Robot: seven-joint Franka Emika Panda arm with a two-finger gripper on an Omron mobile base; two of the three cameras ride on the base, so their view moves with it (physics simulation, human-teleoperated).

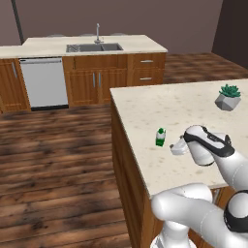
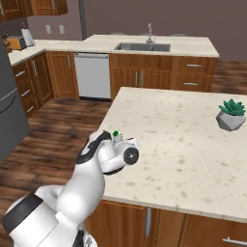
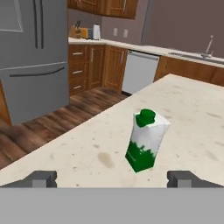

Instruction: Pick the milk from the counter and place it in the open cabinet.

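**Milk not yet gripped; the whole carry lies ahead**

The milk [image 3: 147, 141] stands on the bench [image 1: 155, 114], ahead of the jaws [image 3: 113, 178] and a little off centre toward one tip, apart from both. The jaws are spread wide and empty, their two dark tips level with the carton's base in the hand view. By this reading the approach is nearly made, while the closing, the lift and the placing in the open cabinet are all left to do.

The milk is a small boxy carton, white above and green below with a ragged splash edge between the colours, topped by a round green cap; it appears tilted in the hand view, though that may be the camera's own roll. Its flat smooth faces should suit a pinch across the body.

The bench beyond the jaws is beige speckled stone, matte, on a brown wooden base. Far past the carton sits a spiky green plant [image 1: 228, 97] in a faceted grey pot.
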